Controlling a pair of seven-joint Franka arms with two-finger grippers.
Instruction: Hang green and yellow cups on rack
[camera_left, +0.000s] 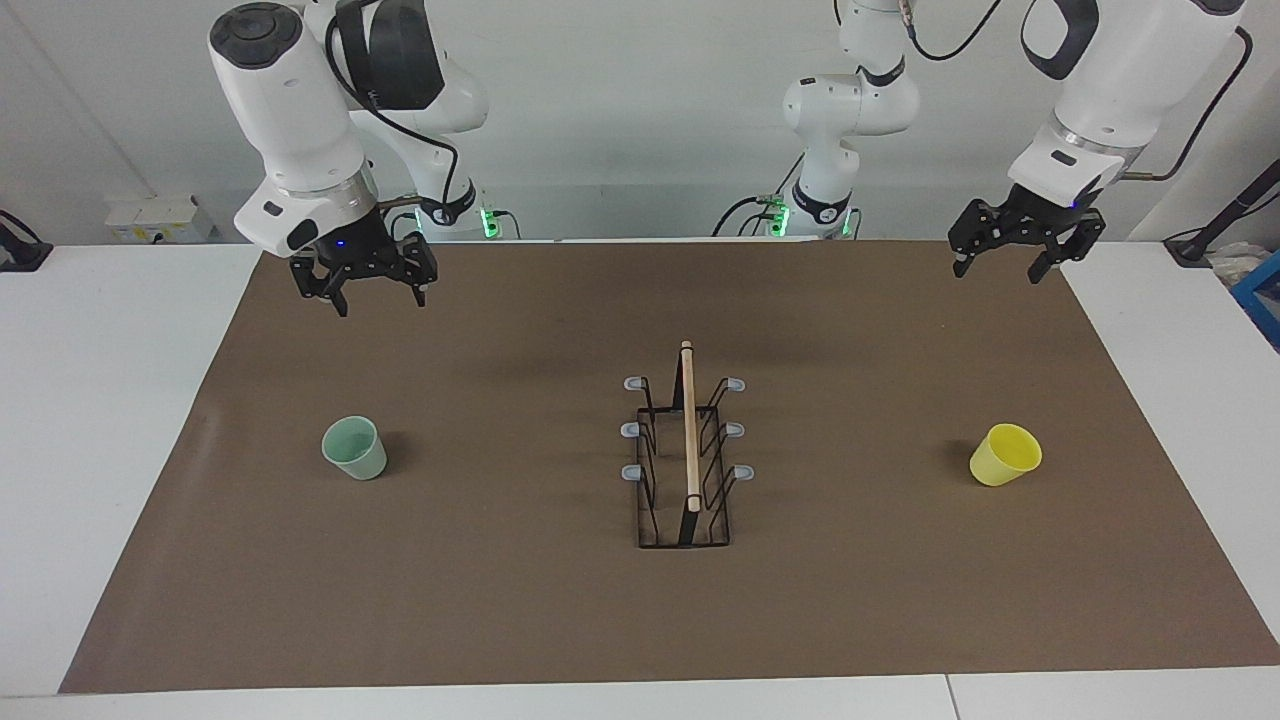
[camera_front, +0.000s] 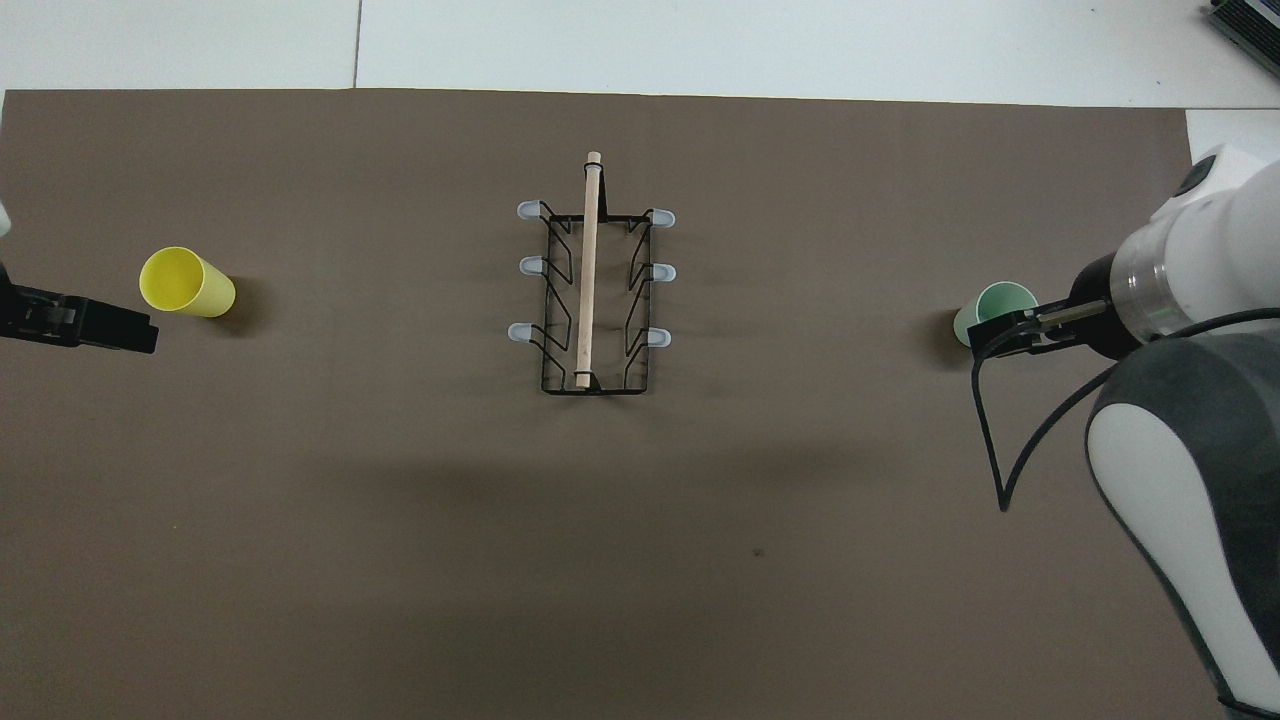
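Note:
The pale green cup (camera_left: 355, 448) stands upright on the brown mat toward the right arm's end; in the overhead view (camera_front: 1000, 300) the right gripper partly covers it. The yellow cup (camera_left: 1005, 455) (camera_front: 185, 283) stands toward the left arm's end. The black wire rack (camera_left: 686, 460) (camera_front: 592, 290) with its wooden rod sits mid-mat between them, with no cup on its grey-capped prongs. My right gripper (camera_left: 381, 300) (camera_front: 1005, 335) hangs open and empty, raised over the mat. My left gripper (camera_left: 998, 272) (camera_front: 100, 325) hangs open and empty, raised over the mat.
The brown mat (camera_left: 500, 600) covers most of the white table (camera_left: 100, 400). A blue box edge (camera_left: 1262, 300) and a black cable mount lie on the table by the left arm's end, and a socket box (camera_left: 160, 218) sits near the right arm's base.

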